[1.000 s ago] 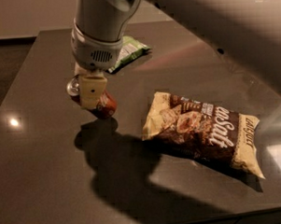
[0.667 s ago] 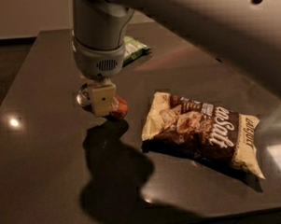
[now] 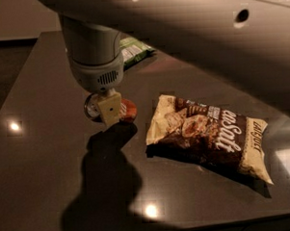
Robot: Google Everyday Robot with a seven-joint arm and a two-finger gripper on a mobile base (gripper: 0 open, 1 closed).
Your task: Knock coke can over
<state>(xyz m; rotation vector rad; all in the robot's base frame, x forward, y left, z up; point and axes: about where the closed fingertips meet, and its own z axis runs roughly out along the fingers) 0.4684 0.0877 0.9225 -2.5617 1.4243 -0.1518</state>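
Claw [image 3: 108, 109] low over desk [image 3: 32, 84], holding coke can [image 3: 128, 110]. Claw partly open. Can between claw's fingers. Red body shows at claw's right, silver end at claw's left, so can looks already on side, not sure.

Risks:
- can, once let go, may roll toward brown chip bag [image 3: 208, 138], right of claw
- claw too low could scrape desk

Green bag [image 3: 135, 48] well behind claw, no danger.

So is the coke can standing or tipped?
Tipped: coke can is held sideways, silver top facing left, in the gripper.
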